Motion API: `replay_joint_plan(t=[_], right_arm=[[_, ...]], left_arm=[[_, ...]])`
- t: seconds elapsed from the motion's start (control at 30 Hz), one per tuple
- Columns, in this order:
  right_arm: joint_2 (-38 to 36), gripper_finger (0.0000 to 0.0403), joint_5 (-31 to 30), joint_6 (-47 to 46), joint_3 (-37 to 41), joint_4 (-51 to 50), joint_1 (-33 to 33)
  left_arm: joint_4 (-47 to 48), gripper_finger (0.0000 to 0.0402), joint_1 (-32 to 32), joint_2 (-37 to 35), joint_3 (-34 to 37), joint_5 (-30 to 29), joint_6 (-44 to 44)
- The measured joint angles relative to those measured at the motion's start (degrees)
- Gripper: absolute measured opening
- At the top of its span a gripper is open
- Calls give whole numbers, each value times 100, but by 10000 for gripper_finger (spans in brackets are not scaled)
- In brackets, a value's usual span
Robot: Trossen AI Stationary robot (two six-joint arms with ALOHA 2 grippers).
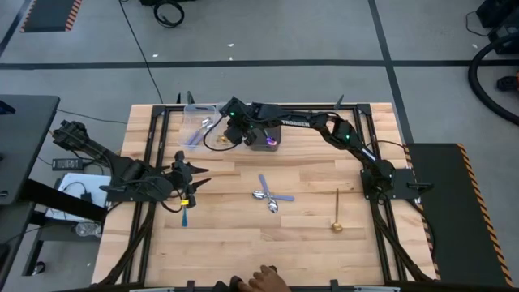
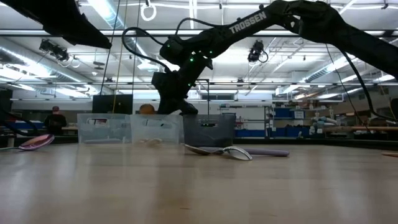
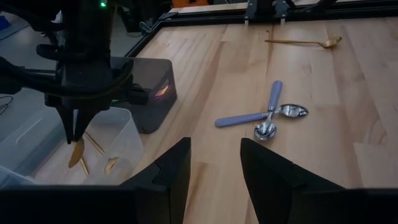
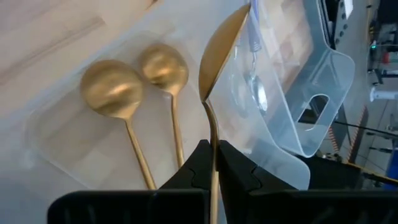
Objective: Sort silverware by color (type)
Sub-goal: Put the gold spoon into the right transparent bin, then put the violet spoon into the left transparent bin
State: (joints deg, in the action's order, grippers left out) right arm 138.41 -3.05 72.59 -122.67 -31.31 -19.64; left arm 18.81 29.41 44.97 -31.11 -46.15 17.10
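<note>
Spoon (image 4: 214,93), gold, pinched in right gripper (image 4: 214,163), hanging over clear bin (image 3: 115,134) w/ two gold spoons (image 4: 134,93) lying in it, at table's (image 1: 308,251) far edge. Left gripper (image 3: 214,165) spread, empty, hovering nr left edge. Two lilac-handled spoons (image 1: 271,197) lying crossed mid-table; another gold (image 1: 336,212) to right.

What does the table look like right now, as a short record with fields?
right tool: shut on a gold spoon, over the clear bin
clear bin: two gold spoons inside
left tool: open, holding nothing, at the table's left side
table centre: two lilac-handled spoons, crossed
table right: one gold spoon
near left tool: a teal-handled spoon
</note>
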Motion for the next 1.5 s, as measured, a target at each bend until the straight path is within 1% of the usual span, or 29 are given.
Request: replay_joint_plan(t=[0.13, 0.5, 0.63, 0.87, 1.03, 1.17, 1.37, 1.5], right_arm=[[-8, 35, -54, -85, 0, -49, 0], [-17, 106, -85, -58, 0, -172, 0], [-23, 120, -331, -328, 0, -110, 33], [-430, 120, -359, -1201, 9, -162, 138], [-847, 119, -494, -2328, 9, -487, 297], [-1207, 119, -256, -3230, 4, -627, 447], [-1549, 119, 168, -4200, 4, -716, 863], [-1580, 119, 206, -4690, 1, -1208, 1246]], left_arm=[[-2, 146, 0, 0, 0, 2, 7], [-5, 146, 0, 0, 0, 2, 24], [-7, 146, 0, 0, 0, -6, 9], [-24, 146, 0, 0, 0, -11, -512], [-22, 146, 0, 0, 0, -13, -728], [-22, 146, 0, 0, 0, -13, -730], [-22, 146, 0, 1, 0, -13, -732], [-22, 146, 0, 0, 0, -13, -732]])
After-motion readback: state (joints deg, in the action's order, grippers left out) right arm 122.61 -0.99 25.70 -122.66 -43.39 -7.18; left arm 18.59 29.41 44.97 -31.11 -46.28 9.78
